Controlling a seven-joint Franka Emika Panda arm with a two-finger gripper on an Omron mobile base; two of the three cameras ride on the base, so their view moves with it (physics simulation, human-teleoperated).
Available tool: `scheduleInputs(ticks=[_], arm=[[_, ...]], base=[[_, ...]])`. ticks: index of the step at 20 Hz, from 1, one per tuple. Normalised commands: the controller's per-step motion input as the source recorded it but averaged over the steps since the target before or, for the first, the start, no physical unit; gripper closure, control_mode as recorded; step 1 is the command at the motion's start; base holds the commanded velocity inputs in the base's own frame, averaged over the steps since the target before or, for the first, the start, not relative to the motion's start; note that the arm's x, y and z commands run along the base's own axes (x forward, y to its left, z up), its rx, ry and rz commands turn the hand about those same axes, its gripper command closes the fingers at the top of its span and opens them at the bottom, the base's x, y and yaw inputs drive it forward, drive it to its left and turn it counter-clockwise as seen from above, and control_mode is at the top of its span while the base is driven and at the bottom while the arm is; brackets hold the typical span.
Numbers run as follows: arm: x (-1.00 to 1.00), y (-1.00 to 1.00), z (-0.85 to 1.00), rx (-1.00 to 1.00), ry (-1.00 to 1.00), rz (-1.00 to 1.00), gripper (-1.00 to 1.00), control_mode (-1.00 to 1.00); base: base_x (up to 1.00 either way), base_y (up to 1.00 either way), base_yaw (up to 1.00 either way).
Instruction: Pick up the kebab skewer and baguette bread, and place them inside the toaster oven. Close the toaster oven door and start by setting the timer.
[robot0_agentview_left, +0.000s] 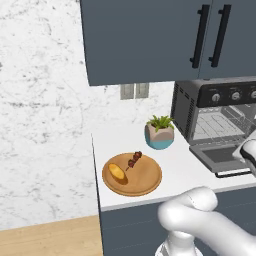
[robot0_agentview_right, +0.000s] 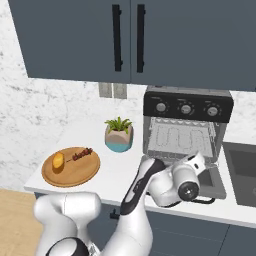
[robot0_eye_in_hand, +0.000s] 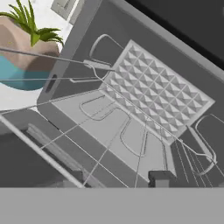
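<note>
White arm bent low, wrist over lowered toaster oven door, pincer facing wire rack; jaw gap unclear. Kebab skewer, baguette bread lie on round wooden board, tabletop.

White robot arm with dark joints

The arm is built of rounded, glossy white segments, with a black band curving along the link that is seen in front of the toaster oven. A round dark cap with a pale centre is set into the white end nearest the oven's door. Two small dark fingertips are seen in the hand view.
</note>
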Motion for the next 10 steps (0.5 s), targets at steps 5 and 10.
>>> scheduleInputs(ticks=[5, 10], arm=[[-0.71, -0.17, 0.23, 0.06, 0.11, 0.00, 1.00, -1.00], [-0.78, -0.19, 0.73, 0.07, 0.17, 0.00, 1.00, -1.00]], base=[[0.00, 0.00, 0.00], [0.00, 0.00, 0.00]])
